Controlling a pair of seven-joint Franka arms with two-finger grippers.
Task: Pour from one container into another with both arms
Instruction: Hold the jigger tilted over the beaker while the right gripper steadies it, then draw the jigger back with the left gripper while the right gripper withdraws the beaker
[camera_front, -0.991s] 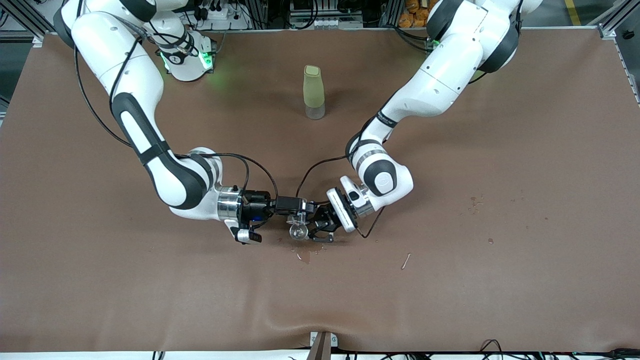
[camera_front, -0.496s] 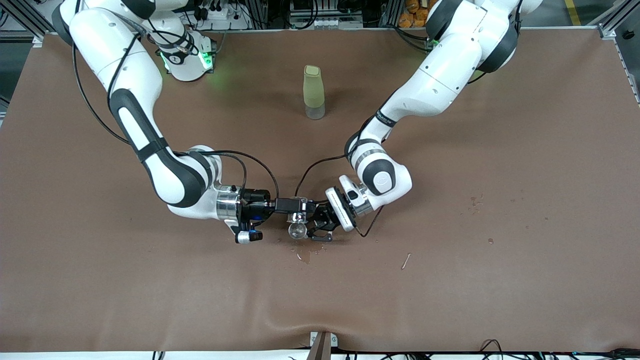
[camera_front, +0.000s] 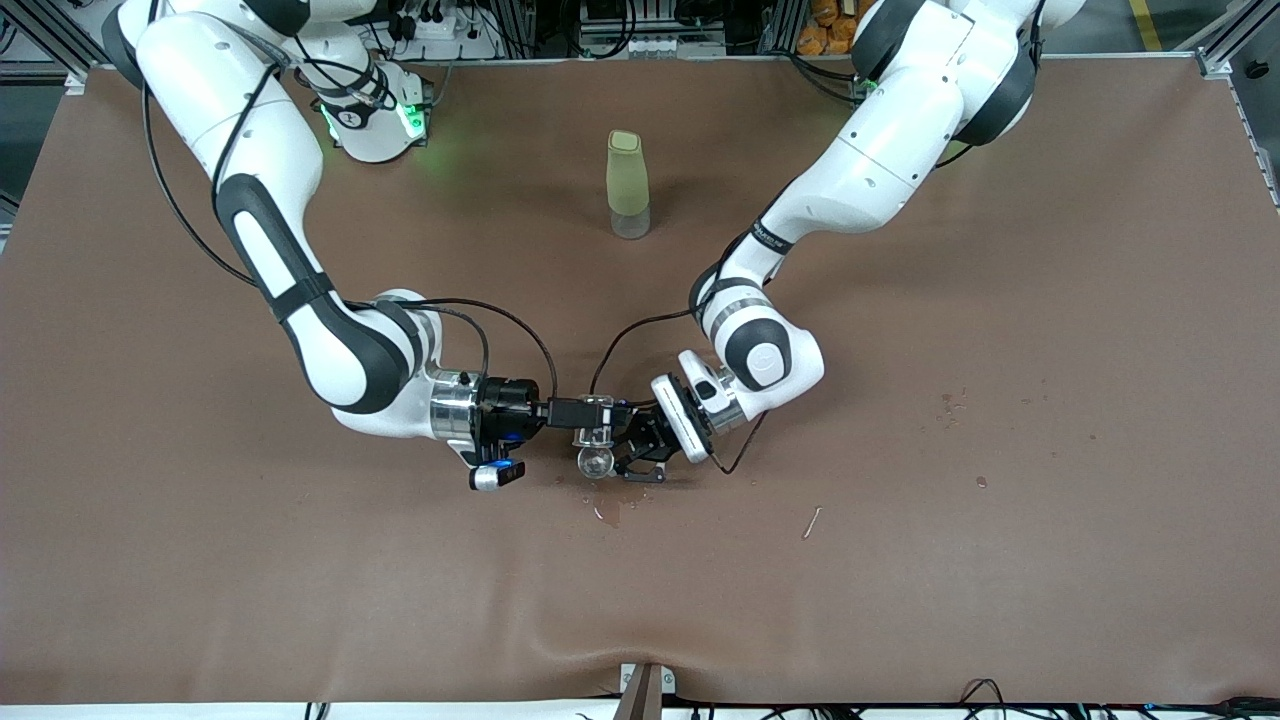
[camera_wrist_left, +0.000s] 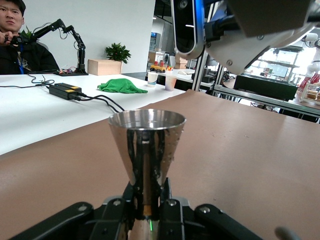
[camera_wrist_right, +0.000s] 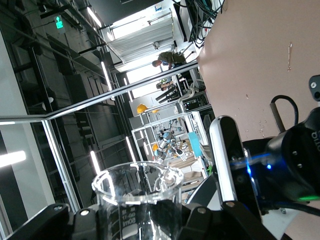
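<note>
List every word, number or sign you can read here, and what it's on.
None reads clearly.
Beaker: printed scale numbers, too blurred to read.
Left arm's black band: white lettering, too small to read.
Green sign overhead: pictogram, no words.
Jigger: no text.

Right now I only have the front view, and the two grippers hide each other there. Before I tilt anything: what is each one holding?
Observer: The left gripper is shut on a shiny metal cone-shaped measuring cup, standing upright.
Operator: And the right one?
Observer: The right gripper is shut on a clear glass beaker with printed marks.
Operator: Liquid in it?
Observer: None that I can make out in the right wrist view.
</note>
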